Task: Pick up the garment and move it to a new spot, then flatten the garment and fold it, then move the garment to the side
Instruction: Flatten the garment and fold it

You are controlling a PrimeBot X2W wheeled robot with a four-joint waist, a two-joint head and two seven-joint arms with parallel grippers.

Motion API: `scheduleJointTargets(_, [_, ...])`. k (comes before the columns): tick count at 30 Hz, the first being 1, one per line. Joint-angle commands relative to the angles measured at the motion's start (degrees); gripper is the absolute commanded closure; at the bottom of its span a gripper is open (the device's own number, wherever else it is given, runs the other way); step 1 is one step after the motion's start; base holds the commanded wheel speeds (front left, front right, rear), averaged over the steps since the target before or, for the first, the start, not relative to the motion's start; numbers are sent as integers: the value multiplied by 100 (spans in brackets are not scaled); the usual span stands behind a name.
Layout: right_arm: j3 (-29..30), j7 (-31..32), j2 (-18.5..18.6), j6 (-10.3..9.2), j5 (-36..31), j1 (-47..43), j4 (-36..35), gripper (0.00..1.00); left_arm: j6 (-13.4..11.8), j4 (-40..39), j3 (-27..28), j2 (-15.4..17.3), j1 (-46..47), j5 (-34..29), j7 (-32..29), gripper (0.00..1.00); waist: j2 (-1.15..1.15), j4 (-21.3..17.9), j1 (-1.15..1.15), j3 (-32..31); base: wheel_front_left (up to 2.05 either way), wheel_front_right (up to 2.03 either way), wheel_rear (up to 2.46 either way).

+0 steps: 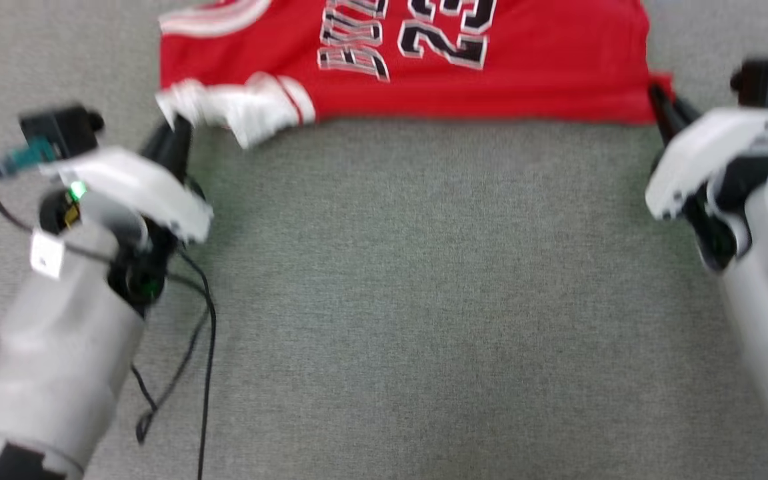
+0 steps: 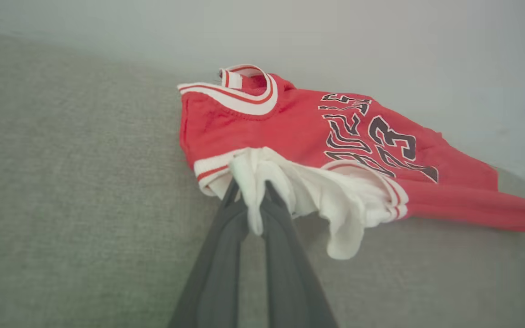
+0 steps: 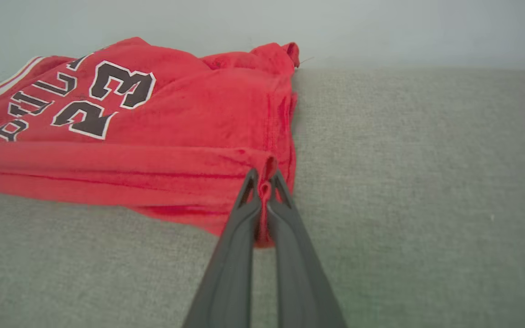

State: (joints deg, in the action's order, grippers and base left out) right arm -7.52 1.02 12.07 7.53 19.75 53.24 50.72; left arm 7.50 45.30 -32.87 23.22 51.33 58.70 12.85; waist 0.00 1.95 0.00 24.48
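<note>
Red garment (image 1: 544,83) reads "23" (lettering beside unclear); left fingers (image 2: 217,273) pinch white lining, right fingers (image 3: 230,273) red corner.

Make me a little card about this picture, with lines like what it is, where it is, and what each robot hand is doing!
thing: red jersey with black letters and 23
where: lying on the grey cloth surface
left gripper: shut on the white lining at one corner
right gripper: shut on a red corner
shape: near edge pulled straight between both grippers
</note>
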Motion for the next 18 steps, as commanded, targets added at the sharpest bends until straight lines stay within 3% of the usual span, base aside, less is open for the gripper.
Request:
scheduleJointTargets(1, [-3, -65, 99, -8, 148, -392, -99, 100, -4, -75, -27, 48, -335, 49, 84, 100, 0, 109, 0, -371, 0, 0, 0])
scheduleJointTargets(6, [-30, 11, 327, -9, 433, -1521, -553, 100, -5, -320, -70, 150, -1360, 114, 192, 100, 0, 146, 0, -938, 0, 0, 0])
scheduleJointTargets(11, [201, 240, 478, -11, 583, -2737, -1238, 100, -167, -680, -82, 292, -2309, 84, 215, 100, 0, 188, 0, -1434, 0, 0, 0])
scheduleJointTargets(18, [832, 880, 286, -12, 455, -4531, -2679, 100, -727, -1679, -134, 559, -3620, 178, 118, 100, 0, 206, 0, -2020, 0, 0, 0])
